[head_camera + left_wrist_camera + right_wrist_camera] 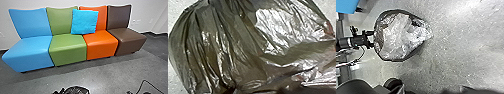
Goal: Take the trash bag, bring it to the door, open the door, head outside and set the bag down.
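The dark, shiny trash bag point(76, 90) shows its top at the bottom edge of the head view. Beside its left side are dark parts of my left gripper point(58, 91). Large creases of the trash bag point(243, 45) show in the left wrist view, drawn together low in that picture. In the right wrist view the bag point(402, 36) hangs from my left gripper point(372, 39), which is shut on it. Dark parts of my right arm point(130, 92) show at the head view's bottom right.
A row of blue point(31, 52), green point(67, 47), orange point(100, 45) and brown seats point(127, 40) stands against the white wall point(147, 15). A bright blue cushion point(85, 22) leans across two backrests. Grey floor point(112, 72) lies before them, and a thin cable point(152, 86) loops at the right.
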Tool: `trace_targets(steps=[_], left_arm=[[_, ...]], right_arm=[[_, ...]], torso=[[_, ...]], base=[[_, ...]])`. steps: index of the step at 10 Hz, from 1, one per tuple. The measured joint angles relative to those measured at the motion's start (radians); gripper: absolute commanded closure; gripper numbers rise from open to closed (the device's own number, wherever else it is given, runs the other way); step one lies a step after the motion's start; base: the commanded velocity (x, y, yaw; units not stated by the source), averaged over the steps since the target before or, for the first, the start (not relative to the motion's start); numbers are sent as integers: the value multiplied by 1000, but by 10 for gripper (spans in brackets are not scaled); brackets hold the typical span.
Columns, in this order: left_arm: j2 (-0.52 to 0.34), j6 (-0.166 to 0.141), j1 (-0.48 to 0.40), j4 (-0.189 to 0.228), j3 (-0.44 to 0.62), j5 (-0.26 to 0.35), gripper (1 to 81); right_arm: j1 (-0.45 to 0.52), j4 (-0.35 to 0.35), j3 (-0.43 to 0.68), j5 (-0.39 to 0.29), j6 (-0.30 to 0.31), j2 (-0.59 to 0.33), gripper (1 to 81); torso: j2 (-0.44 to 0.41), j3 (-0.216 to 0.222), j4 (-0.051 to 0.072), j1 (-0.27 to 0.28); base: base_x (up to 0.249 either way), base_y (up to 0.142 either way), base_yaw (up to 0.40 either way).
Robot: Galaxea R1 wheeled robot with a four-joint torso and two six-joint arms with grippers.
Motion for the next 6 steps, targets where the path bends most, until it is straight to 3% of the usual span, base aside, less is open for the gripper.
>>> trace_targets(steps=[2,6], left_arm=[[8,-44,2,-10,-12,-26,10],[46,-73,21,-13,-59,-70,10]], right_arm=[[13,-8,-18,-9,9,25,10],[12,-24,-118,-38,18,103,10]], torso=[[0,1,0,0],[0,0,0,0]], base=[[0,0,0],[0,0,0]])
